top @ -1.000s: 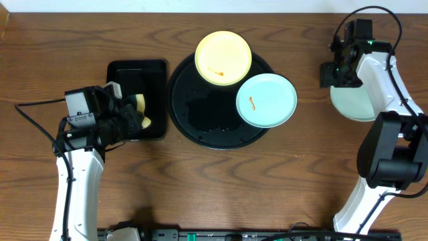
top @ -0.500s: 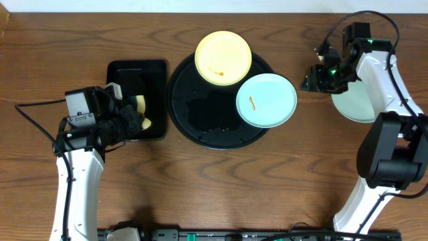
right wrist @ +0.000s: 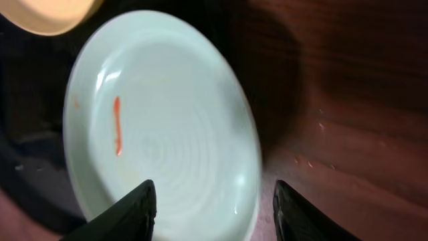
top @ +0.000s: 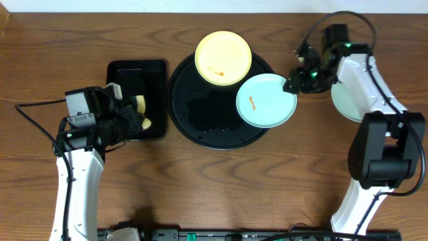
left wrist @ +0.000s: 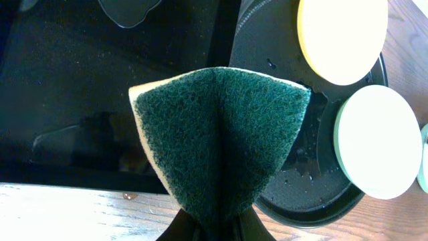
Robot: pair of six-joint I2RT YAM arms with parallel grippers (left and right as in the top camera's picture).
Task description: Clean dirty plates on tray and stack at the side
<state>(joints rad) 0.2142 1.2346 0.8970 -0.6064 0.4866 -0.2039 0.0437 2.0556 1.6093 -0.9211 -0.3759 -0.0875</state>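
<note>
A pale yellow plate [top: 223, 57] with an orange smear and a mint-green plate [top: 265, 100] with an orange streak lie on the round black tray [top: 200, 114]. A second mint-green plate [top: 348, 100] lies on the table at the right, partly under the right arm. My right gripper [top: 292, 85] is open at the right rim of the smeared mint plate [right wrist: 160, 134], one finger over the plate and one over the wood [right wrist: 214, 207]. My left gripper [top: 134, 119] is shut on a green-and-yellow sponge [left wrist: 217, 144] over the rectangular tray.
A rectangular black tray [top: 137, 100] stands left of the round tray, wet inside [left wrist: 80, 100]. Drops of water lie on the round tray's floor [left wrist: 301, 181]. Bare wood table surrounds both trays.
My right gripper has moved left from above the clean mint plate at the side to the right rim of the smeared mint plate. The left arm has not moved.
</note>
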